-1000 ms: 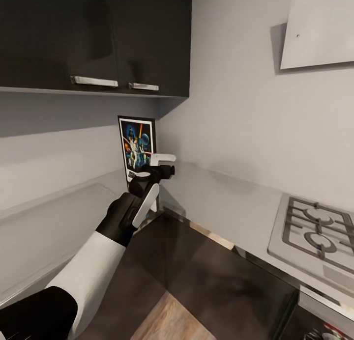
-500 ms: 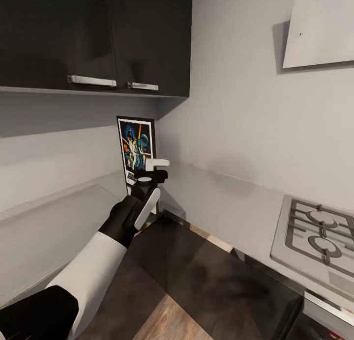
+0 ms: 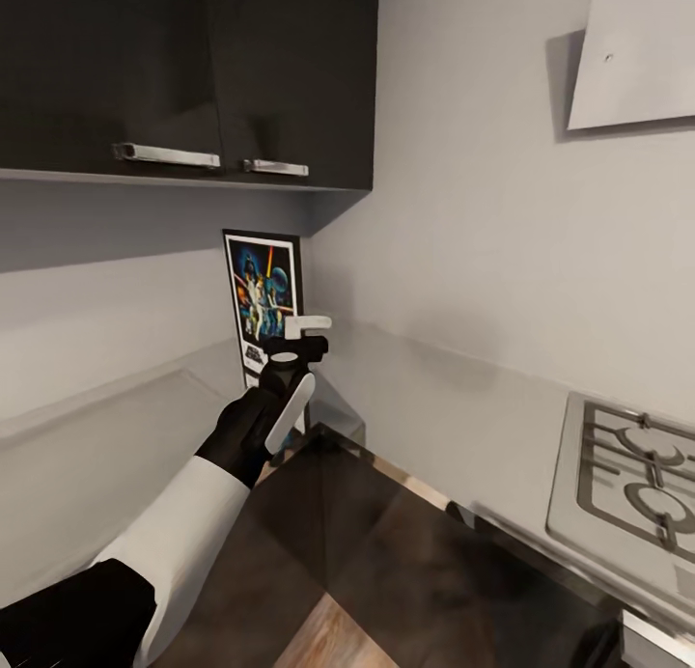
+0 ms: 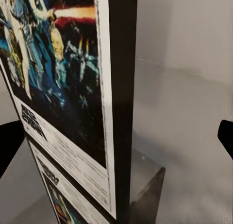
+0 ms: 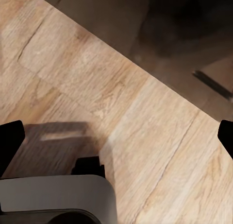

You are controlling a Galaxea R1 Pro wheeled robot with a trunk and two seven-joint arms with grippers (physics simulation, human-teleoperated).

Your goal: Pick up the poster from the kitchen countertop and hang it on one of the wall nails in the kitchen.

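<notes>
Currently the left end effector (image 3: 307,332) is reaching toward the corner of the kitchen, with its two fingers spread wide and nothing between them. In the left wrist view the dark fingertips (image 4: 10,145) are sitting at opposite edges of the picture, and the upright rectangular Star Wars poster with colourful figures on dark blue, a white border and a thin black frame (image 4: 73,88) is standing in the gap ahead of them, its framed edge turned toward the camera.

The step in hand is judged to be the approach for the pick-up; no grasp is made yet. The next move is likely calling for a short further advance so that the fingers are straddling the frame edge, followed by closing on it.

In the head view the poster (image 3: 263,296) is standing upright on the long glossy grey bench (image 3: 454,407), leaning against the wall in the corner beneath the dark upper cabinets (image 3: 193,69). The end effector is overlapping its lower right part; whether it is touching cannot be told.

The right end effector (image 5: 116,151) is hanging with fingers wide apart and empty over the light wooden plank floor (image 5: 145,112).

A steel gas hob (image 3: 637,480) is lying well apart along the bench.
</notes>
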